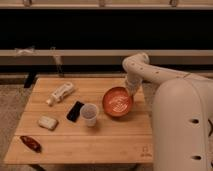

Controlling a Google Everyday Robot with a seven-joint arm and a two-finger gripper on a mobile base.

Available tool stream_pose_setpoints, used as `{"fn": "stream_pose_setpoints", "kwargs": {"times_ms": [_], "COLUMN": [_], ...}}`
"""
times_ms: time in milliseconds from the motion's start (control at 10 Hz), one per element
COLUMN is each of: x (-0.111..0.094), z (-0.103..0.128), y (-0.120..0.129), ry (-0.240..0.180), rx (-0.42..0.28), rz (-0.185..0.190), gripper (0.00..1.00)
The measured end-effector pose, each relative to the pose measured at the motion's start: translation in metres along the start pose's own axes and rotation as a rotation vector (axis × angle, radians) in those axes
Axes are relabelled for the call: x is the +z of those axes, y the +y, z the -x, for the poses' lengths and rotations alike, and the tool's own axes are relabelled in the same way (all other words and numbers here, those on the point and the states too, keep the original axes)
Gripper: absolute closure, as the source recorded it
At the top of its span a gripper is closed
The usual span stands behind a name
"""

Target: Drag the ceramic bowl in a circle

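Right, ceramic bowl (118, 101) sits near the surface's (75, 142) right edge, just right of the white cup (89, 114). To drag well: keep downward pressure on the rim, sweep slowly, steer clear of the cup. Pincer (131, 90) at the bowl's far-right rim, opening can't tell; arm bends down from the right.

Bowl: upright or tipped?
Upright: the bowl sits flat on the table, mouth up; the gripper is at its far rim.
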Motion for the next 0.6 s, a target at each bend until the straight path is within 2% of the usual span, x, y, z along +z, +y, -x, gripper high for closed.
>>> {"fn": "stream_pose_setpoints", "kwargs": {"times_ms": [200, 300, 600], "x": [-0.002, -0.003, -0.005], "z": [0.012, 0.014, 0.022], "y": [0.018, 0.024, 0.041], "ry": [-0.013, -0.017, -0.031], "rx": [-0.039, -0.053, -0.100], "rz": [0.015, 0.022, 0.026], "gripper": [0.25, 0.21, 0.20]}}
